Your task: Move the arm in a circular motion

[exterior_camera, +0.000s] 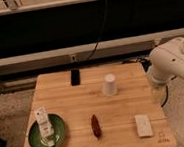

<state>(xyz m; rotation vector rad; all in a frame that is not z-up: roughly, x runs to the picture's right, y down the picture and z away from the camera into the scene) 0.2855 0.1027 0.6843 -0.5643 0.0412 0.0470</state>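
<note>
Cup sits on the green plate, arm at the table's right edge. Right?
No. Camera view shows the cup on the bare table, apart from the green plate. The arm is at the table's right edge; its gripper is out of sight.

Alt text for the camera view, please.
White robot arm bends at the right edge of a wooden table; its gripper is out of view. On it: paper cup, green plate holding small cartons, reddish object, white packet, black device.
</note>
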